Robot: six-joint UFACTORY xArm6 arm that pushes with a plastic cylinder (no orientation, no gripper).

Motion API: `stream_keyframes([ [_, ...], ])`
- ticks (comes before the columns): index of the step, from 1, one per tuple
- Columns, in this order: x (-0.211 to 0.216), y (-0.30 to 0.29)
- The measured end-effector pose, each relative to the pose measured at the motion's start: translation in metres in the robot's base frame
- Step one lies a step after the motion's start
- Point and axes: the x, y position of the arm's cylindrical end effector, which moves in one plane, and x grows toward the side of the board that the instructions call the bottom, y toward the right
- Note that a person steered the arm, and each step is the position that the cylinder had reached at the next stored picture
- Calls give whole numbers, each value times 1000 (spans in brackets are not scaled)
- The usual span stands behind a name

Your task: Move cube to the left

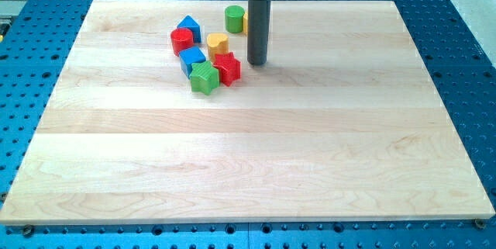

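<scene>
Zero progress so far: blue cube (192, 59) sits packed in the cluster, upper left of board (256, 171)
My tip (256, 63): just right of red star (227, 68), apart from it
Pincer: none here, bare rod only
Left: whole push

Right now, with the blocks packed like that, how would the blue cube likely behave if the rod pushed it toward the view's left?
The blue cube has flat faces, so it would probably slide, not roll. It seems to touch the red cylinder and green star, so these would likely be dragged along or twist it. My tip stands to its right, beyond the red star, which would probably get pushed first.
</scene>
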Motion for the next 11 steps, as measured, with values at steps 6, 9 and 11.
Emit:
stream_keyframes([
  [6, -2, -5],
  [9, -2, -98],
  [11, -2, -128],
])
